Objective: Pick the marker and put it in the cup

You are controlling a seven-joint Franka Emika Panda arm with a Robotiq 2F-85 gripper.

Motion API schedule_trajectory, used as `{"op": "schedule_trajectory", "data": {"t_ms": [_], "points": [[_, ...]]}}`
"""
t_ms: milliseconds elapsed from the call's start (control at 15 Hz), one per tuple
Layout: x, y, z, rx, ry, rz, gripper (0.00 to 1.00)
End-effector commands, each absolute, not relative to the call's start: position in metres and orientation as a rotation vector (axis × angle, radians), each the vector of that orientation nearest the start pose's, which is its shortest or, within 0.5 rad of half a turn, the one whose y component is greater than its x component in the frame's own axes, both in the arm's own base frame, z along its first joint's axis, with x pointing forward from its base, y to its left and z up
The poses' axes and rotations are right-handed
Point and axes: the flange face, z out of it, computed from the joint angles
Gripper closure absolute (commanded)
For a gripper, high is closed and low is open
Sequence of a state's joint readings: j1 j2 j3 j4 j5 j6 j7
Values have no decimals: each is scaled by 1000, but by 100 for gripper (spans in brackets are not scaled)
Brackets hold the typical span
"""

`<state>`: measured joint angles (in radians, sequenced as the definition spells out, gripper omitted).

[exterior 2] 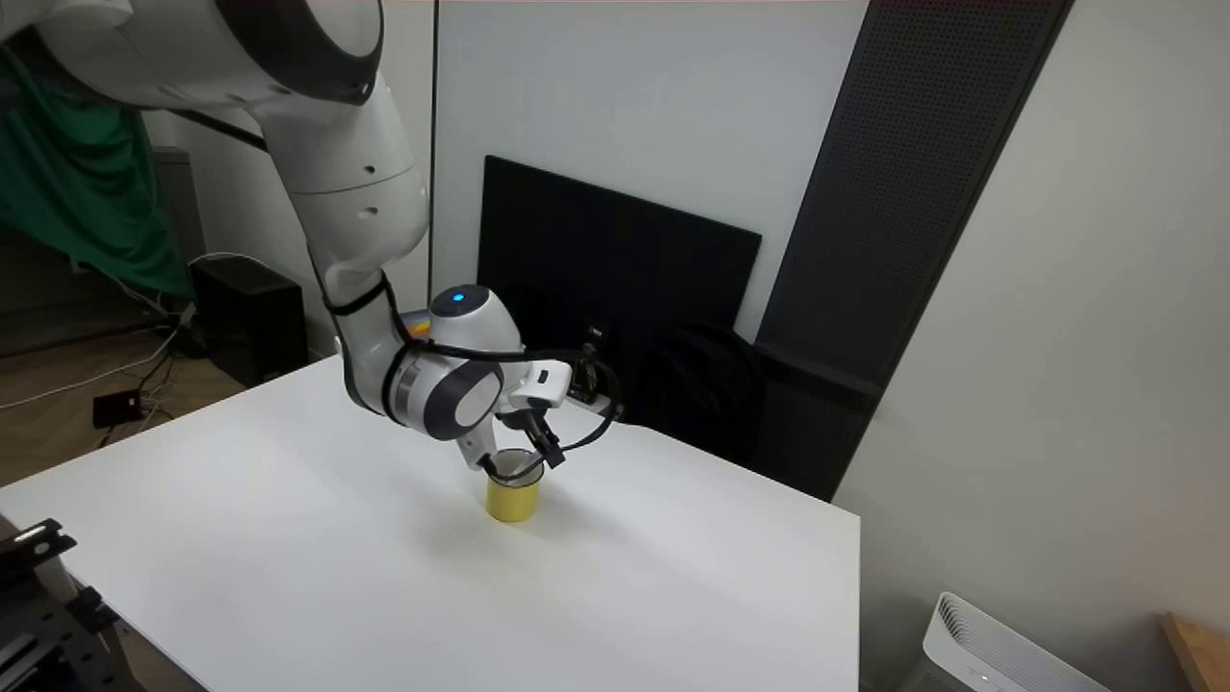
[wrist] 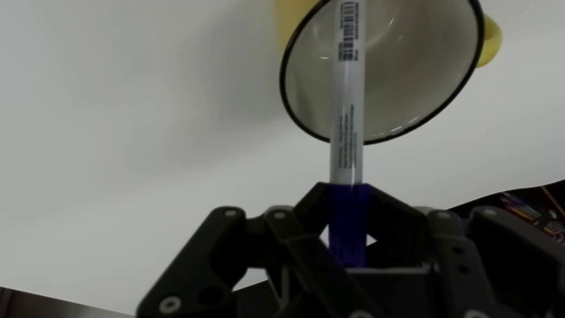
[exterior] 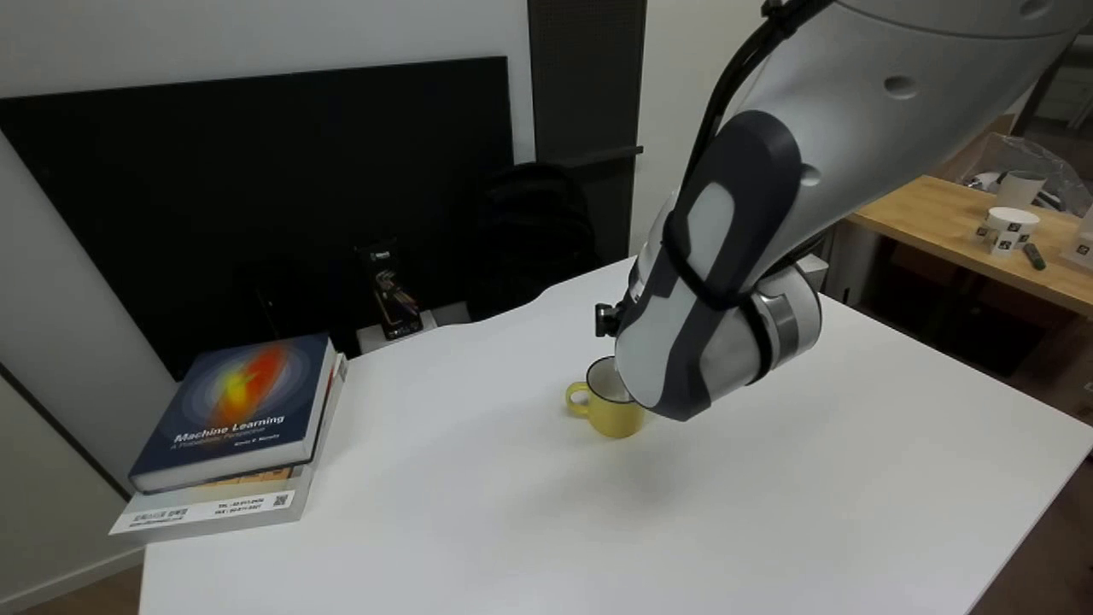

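Book (exterior: 235, 401) titled Machine Learning tops a stack (exterior: 209, 512) at the left of my white table (exterior: 427, 538), in an exterior view. To its right, the yellow cup (exterior: 613, 418) stands upright, handle toward the stack, partly hidden by my arm (exterior: 871, 111), which slants down from upper right; beyond, at far right, is a wooden worktop (exterior: 931, 209). In the wrist view, my gripper (wrist: 348, 212) holds the marker (wrist: 347, 97) pinched by its dark blue cap, the white barrel passing before the cup's mouth from that angle. Whether its far end, out of frame, is inside or above the cup, I cannot tell.
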<state>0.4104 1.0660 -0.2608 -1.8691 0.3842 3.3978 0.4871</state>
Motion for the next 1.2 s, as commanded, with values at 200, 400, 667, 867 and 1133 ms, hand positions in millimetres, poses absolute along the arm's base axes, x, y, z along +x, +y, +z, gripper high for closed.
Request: {"op": "schedule_trajectory", "data": {"t_ms": [200,400,667,867,1133], "points": [[600,55,6,-2913,801,-922,94],[598,52,2,-2929,816,-897,94],[600,47,3,-2961,843,-830,39],[608,44,12,-2987,862,-754,19],[622,42,34,-3005,875,-683,0]]}}
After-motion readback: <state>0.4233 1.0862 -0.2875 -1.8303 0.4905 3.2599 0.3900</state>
